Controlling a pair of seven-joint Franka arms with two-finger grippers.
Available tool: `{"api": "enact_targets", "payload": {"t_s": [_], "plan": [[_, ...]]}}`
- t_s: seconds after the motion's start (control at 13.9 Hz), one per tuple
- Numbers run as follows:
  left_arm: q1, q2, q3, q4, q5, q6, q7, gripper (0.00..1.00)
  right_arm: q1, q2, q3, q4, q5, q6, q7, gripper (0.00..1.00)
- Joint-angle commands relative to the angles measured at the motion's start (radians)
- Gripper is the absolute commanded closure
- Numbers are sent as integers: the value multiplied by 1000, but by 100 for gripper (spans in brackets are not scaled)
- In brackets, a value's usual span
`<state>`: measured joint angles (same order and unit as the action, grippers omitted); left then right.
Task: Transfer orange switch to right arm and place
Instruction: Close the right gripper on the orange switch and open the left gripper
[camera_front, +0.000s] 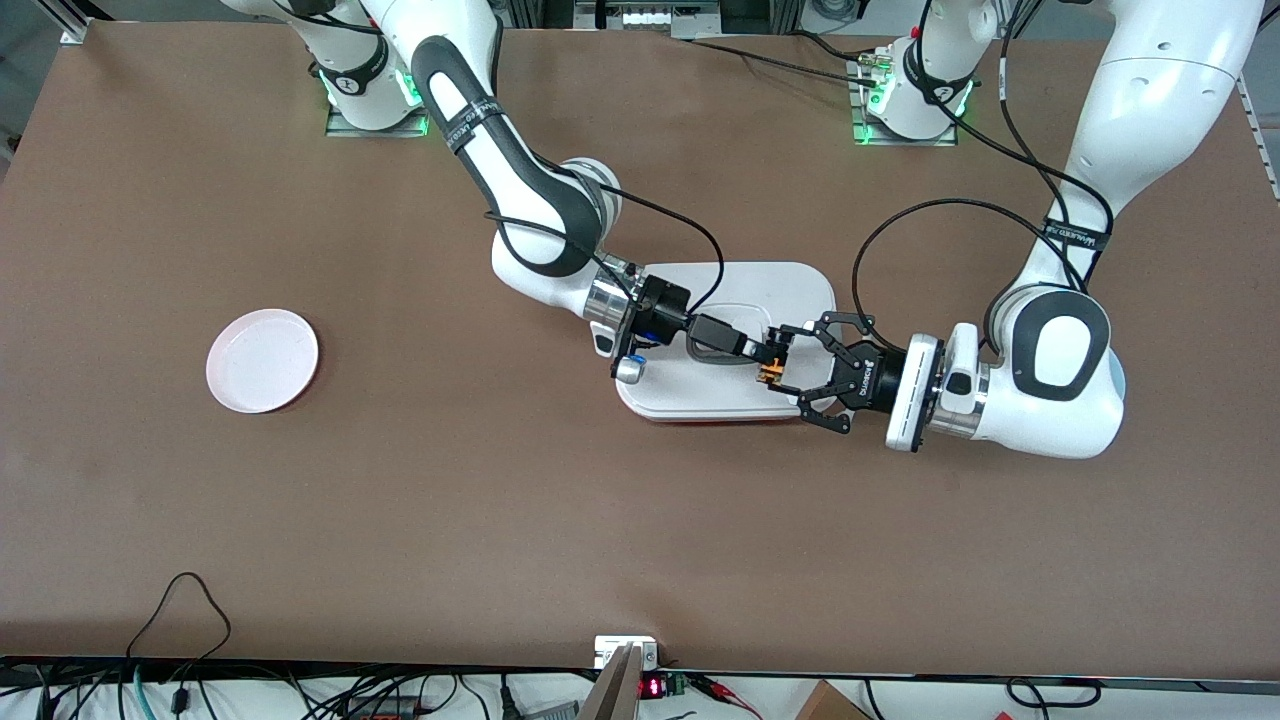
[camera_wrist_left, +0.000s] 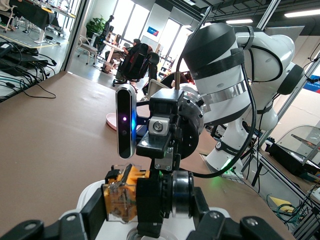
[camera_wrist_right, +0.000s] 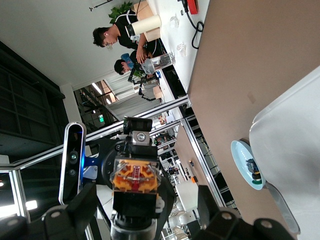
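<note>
Mid-handover over white tray (camera_front: 790, 285): switch (camera_front: 769, 374) pinched in left gripper, jaws clenched; right gripper jaws open, splayed around it, closing to take it. Pink plate (camera_front: 262, 360) waiting on desk (camera_front: 500, 500).

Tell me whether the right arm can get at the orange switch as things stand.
Probably yes. The left gripper looks shut on the tiny black orange-capped switch above the white rectangular tray. The right gripper is open with its fingers spread on either side of the switch, so nothing appears to block it.
</note>
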<state>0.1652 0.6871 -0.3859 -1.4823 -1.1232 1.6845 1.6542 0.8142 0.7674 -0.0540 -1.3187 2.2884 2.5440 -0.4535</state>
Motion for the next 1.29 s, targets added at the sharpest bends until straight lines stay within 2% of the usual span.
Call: {"api": "enact_targets", "payload": {"t_s": [0.0,0.29,0.43,0.58,0.65,0.72,0.79,0.86,1.22], "plan": [[-1,-8,-2,-13,-40,7,33,66,13,27,-10,52,22,25,-4,17],[0,-8,-1,-13,-40,7,33,66,17,35,-10,65,22,35,-4,38],[0,-8,-1,-13,-40,7,33,66,19,33,-10,65,22,39,-10,60],[-1,-8,-1,-13,-40,7,33,66,19,33,-10,65,22,38,-11,89],[-1,-8,-1,-13,-40,7,32,66,19,32,-12,65,20,39,-11,100],[-1,-8,-1,-13,-40,7,33,65,19,30,-14,65,19,39,-11,100],[2,-8,-1,-15,-33,4,29,57,19,29,-15,65,17,39,-11,100],[2,-8,-1,-15,-27,-3,29,1,19,26,-15,65,16,38,-11,100],[11,-11,5,-13,-17,-28,-6,0,11,13,-17,58,14,38,-11,100]]}}
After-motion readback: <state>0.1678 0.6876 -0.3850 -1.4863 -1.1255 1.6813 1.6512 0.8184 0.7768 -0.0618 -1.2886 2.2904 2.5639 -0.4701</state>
